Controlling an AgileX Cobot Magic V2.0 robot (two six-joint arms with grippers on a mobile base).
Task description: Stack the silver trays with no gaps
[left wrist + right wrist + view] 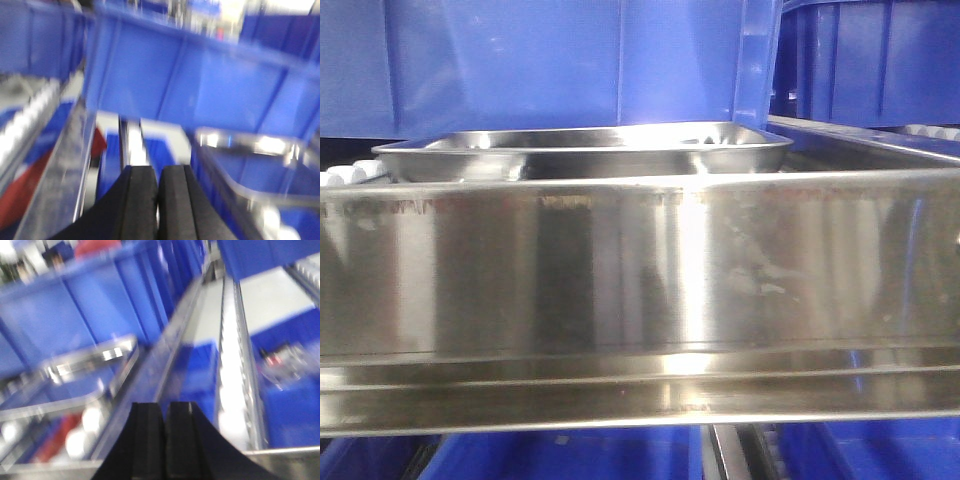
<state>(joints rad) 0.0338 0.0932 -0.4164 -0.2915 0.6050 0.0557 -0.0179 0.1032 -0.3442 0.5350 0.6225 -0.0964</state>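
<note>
Silver tray (580,150) sits flat just behind the shiny steel band (640,270), w/ a blue crate (570,60) right behind it. L pincer (158,172) & R pincer (165,410): both pressed together, holding nothing.

Warehouse: blue crates (570,60), roller conveyor (345,175)

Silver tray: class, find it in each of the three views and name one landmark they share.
Exterior front view: silver tray upper centre, behind the steel band.
Left wrist view: lower right, blurred.
Right wrist view: left of centre, blurred.
Shared landmark: blue crates behind it.
</note>
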